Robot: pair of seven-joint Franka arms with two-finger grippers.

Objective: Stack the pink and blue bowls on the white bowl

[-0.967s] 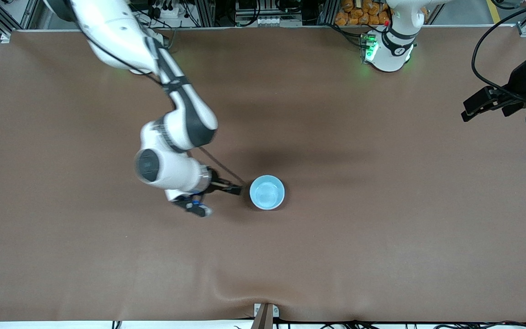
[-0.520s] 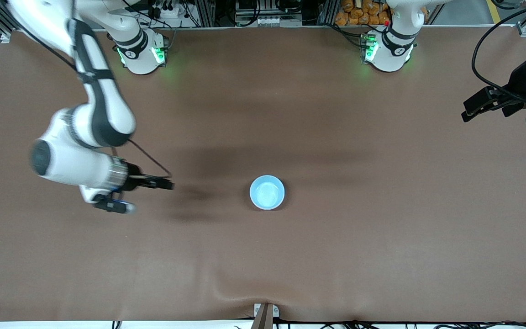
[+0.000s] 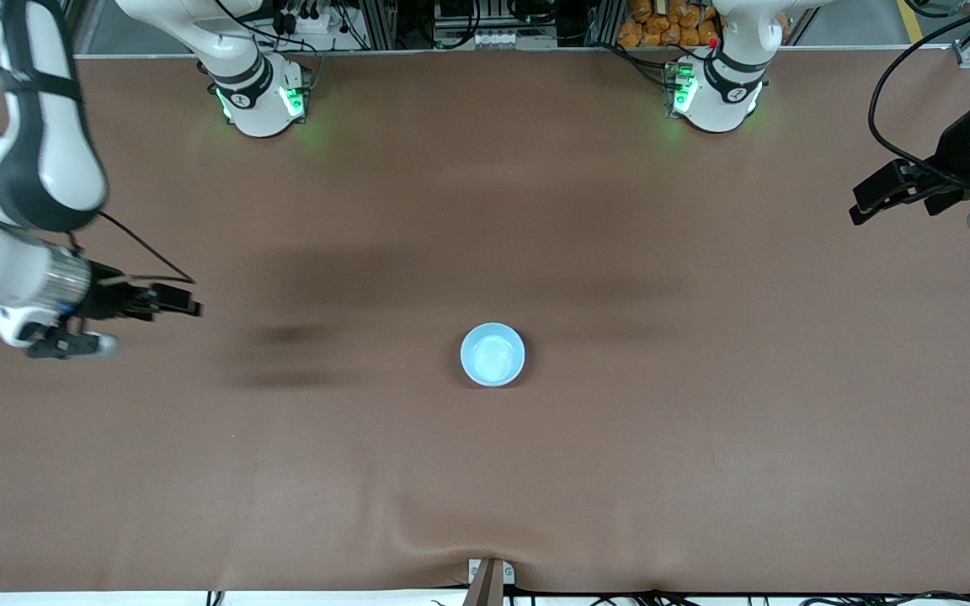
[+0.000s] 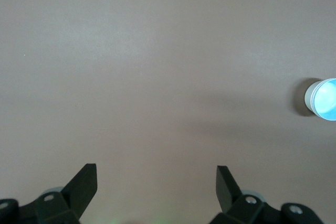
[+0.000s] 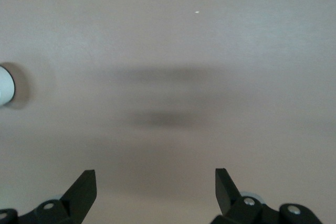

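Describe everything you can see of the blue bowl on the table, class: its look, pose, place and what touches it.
The blue bowl is small, round and plain, light sky blue, seemingly smooth plastic, with a paler glossy inside. It sits upright, mouth up, near the middle of the brown table. In the left wrist view its outer wall looks whitish below the blue rim, so it may be nested in another bowl, though that cannot be confirmed. It holds nothing, and no gripper touches it.

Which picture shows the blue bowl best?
The front view: the whole blue bowl sits mid-table, seen from above. The left wrist view catches it cut off at the edge; the right wrist view shows just a sliver.
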